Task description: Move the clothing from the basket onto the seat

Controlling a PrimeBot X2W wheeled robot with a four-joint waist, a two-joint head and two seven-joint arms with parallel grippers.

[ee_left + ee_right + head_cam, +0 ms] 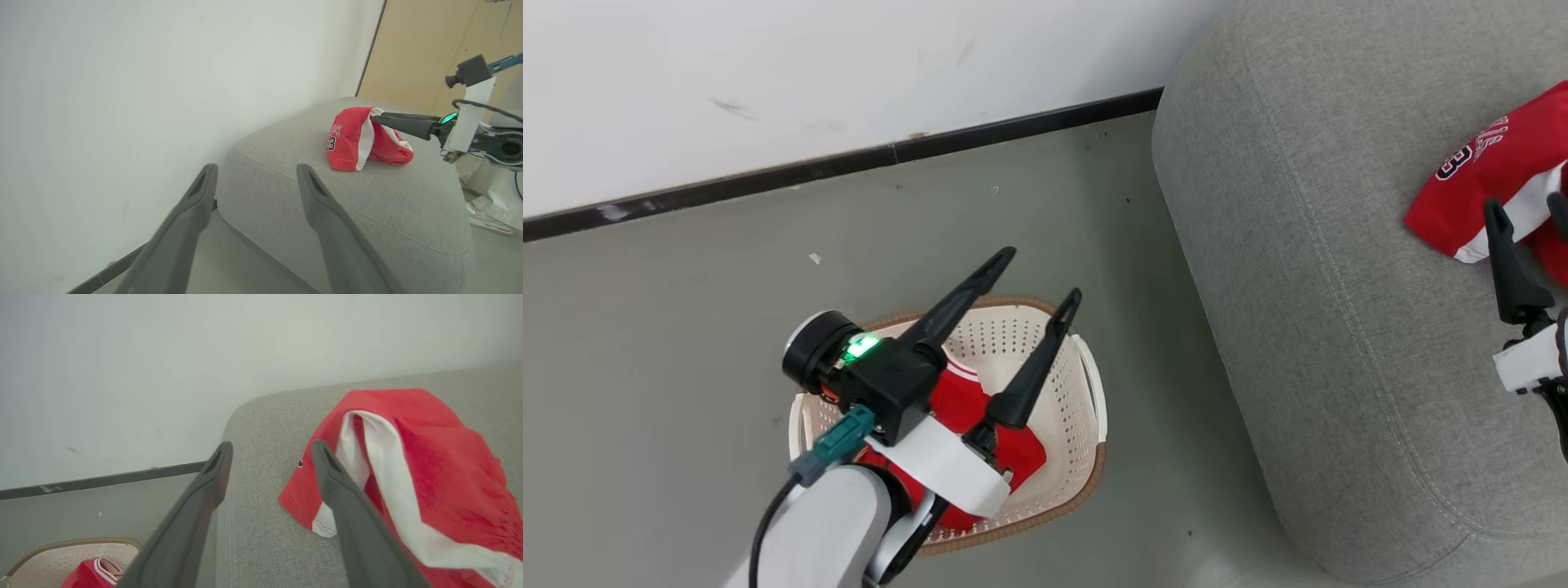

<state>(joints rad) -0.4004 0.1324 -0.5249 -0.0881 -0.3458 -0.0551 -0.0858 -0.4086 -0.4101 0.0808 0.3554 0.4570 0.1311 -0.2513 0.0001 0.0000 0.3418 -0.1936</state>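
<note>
Both spread wide: left gripper [1044, 273] over red clothing [964, 400] in basket [1072, 408], right gripper [271, 446] by garment [429, 457] on seat [1298, 245].

At the right edge of the head view, the numbered garment [1494, 175] is bright red with a broad white stripe and dark numerals edged in white. The seat [1298, 286] is a plain grey weave. Lower centre, the basket [1072, 384] is cream and dotted with perforations, its rim brown and woven-looking. The trimmed garment [962, 404] is red with white-striped edging. The left gripper [1045, 273] is black — a green light glows at its base.
</note>
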